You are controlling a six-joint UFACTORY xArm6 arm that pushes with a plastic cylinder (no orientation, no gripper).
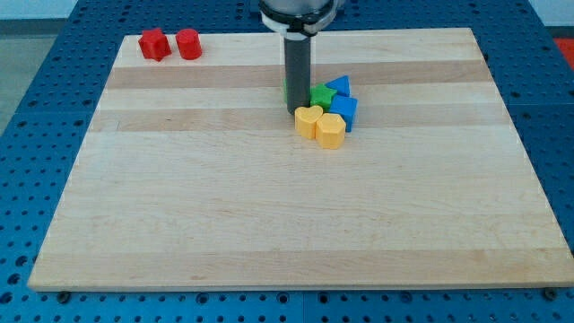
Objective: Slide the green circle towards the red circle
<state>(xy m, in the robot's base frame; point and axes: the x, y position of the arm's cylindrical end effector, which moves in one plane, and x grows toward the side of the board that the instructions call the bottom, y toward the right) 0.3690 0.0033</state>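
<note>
The red circle (pixel 188 44) sits near the board's top left corner, with a red star-like block (pixel 154 44) just left of it. My dark rod comes down from the view's top, and my tip (pixel 297 111) rests at the left edge of a cluster of blocks at the board's upper middle. A green block (pixel 285 90) shows only as a sliver behind the rod's left side, so I cannot make out its shape. A second green block (pixel 322 95), star-like, lies just right of the rod.
In the cluster, a blue triangle-like block (pixel 339 85) and a blue block (pixel 345 109) lie right of the green one. A yellow heart-like block (pixel 308 121) and a yellow block (pixel 330 131) lie just below my tip. The wooden board (pixel 269 224) lies on a blue pegboard.
</note>
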